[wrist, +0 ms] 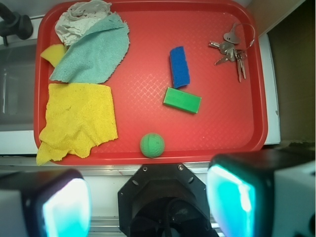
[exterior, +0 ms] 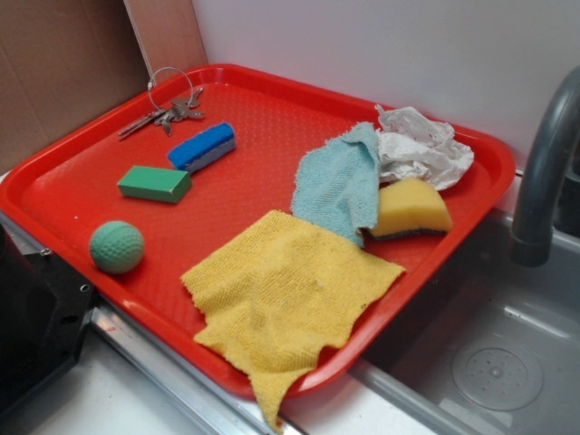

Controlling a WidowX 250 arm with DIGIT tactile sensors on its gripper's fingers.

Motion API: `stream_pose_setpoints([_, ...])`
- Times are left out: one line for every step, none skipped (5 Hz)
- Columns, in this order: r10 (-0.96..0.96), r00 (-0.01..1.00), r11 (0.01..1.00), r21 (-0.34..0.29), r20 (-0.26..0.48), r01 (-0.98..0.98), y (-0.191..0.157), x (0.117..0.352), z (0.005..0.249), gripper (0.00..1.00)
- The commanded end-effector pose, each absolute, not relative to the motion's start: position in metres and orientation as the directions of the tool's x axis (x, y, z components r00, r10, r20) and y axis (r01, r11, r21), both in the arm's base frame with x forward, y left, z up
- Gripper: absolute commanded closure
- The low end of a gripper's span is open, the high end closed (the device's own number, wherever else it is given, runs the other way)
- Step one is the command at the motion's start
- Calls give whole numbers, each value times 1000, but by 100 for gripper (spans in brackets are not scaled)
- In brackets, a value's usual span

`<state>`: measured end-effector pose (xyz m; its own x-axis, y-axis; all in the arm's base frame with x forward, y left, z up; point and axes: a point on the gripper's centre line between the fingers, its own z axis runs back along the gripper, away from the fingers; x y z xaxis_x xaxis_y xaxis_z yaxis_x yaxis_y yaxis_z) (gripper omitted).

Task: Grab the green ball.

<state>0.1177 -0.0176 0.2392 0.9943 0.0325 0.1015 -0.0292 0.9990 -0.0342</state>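
Exterior view, left to right: a green ball [exterior: 117, 246] sits lower left on a red tray [exterior: 272, 100], near the front rim. Above it lie a green block [exterior: 155, 183], a blue block [exterior: 202, 147] and keys [exterior: 168, 111]. A yellow cloth [exterior: 285, 304] fills the centre. In the wrist view the gripper [wrist: 148, 202] hangs wide apart and empty, well short of the ball. The ball may roll off if a finger [wrist: 232, 195] clips it off-centre.
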Motion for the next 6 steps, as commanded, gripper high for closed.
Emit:
stream_pose_setpoints([33, 994, 999, -34, 102, -29, -18, 118, 239, 0])
stream_pose_setpoints([18, 990, 999, 40, 139, -24, 27, 73, 203, 0])
stream_pose_setpoints([38, 988, 996, 72, 149, -49, 37, 91, 154, 0])
stream_pose_setpoints([25, 993, 996, 84, 114, -35, 42, 99, 113, 0])
stream_pose_setpoints([-69, 994, 994, 97, 89, 60, 29, 117, 107, 0])
stream_pose_setpoints([-106, 989, 993, 66, 98, 100, 12, 127, 97, 0])
